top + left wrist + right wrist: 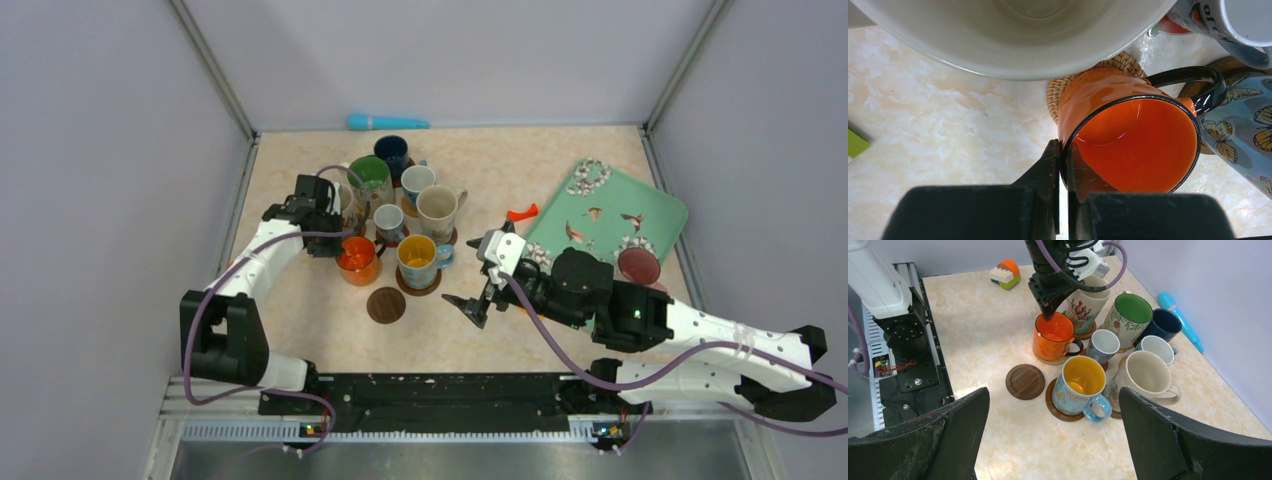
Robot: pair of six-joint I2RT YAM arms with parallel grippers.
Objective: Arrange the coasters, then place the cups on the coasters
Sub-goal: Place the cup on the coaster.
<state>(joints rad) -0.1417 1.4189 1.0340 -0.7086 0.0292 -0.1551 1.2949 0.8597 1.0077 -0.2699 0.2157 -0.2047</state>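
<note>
on the beige table (pixel 330 340), a huddle of cups (pixel 437 210) left of centre; right gripper (pixel 480 280) gaping wide and empty to the right of it; left gripper (pixel 1062 147) pinched tight on the rim of the orange cup (pixel 1133 145), seated on a woven coaster (pixel 1055 95); just nearer, one bare dark coaster (pixel 386 305)

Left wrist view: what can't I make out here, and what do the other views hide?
Left wrist: orange mug hides most of its woven coaster; cream mug cut off by top edge.
Top: reddish round thing on tray, too small to tell cup from coaster.
Right wrist: fingers block the near table.
</note>
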